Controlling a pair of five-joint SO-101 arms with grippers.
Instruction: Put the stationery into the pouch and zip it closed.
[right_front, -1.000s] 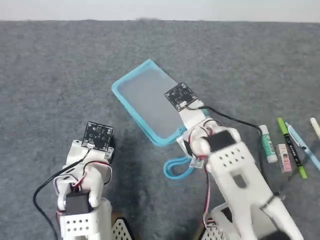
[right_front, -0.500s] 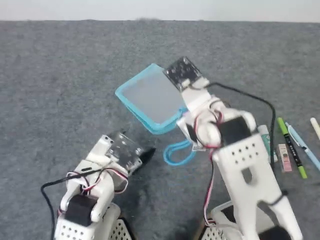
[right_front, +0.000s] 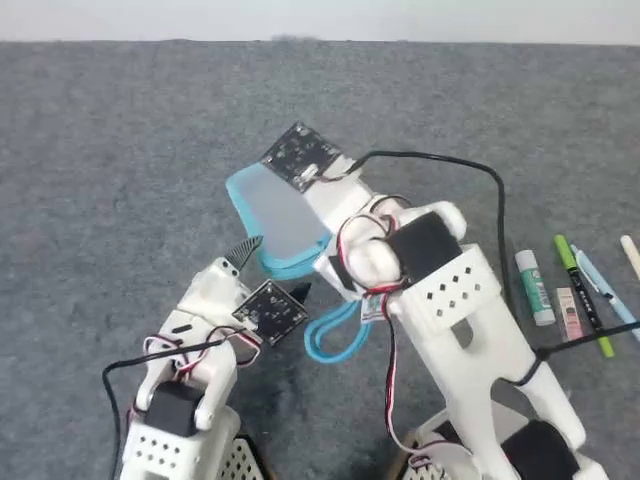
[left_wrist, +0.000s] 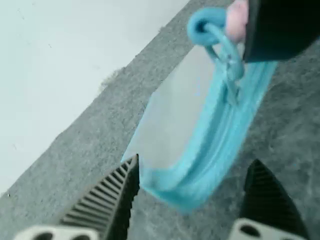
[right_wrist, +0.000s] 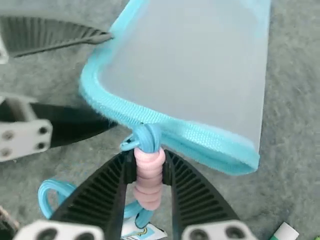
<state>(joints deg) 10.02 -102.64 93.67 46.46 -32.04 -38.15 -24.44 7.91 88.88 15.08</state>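
Lab-style robot bench, grey felt tabletop (right_front: 100, 150), plain white wall (right_front: 320, 18) behind

Translucent blue-edged pouch (right_front: 282, 215) mid-table, pens (right_front: 583, 296), glue stick (right_front: 535, 287) lying apart to its right

No print can be read — the glue stick (right_front: 535, 288) label is too small.

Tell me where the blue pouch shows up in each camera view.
High view: the pouch is mid-table, partly under the right arm.
Left wrist view: pouch straight ahead of the open left gripper.
Right wrist view: pouch just beyond the right gripper, shut on its pink zipper pull.
Shared landmark: the left gripper's ridged finger beside it.
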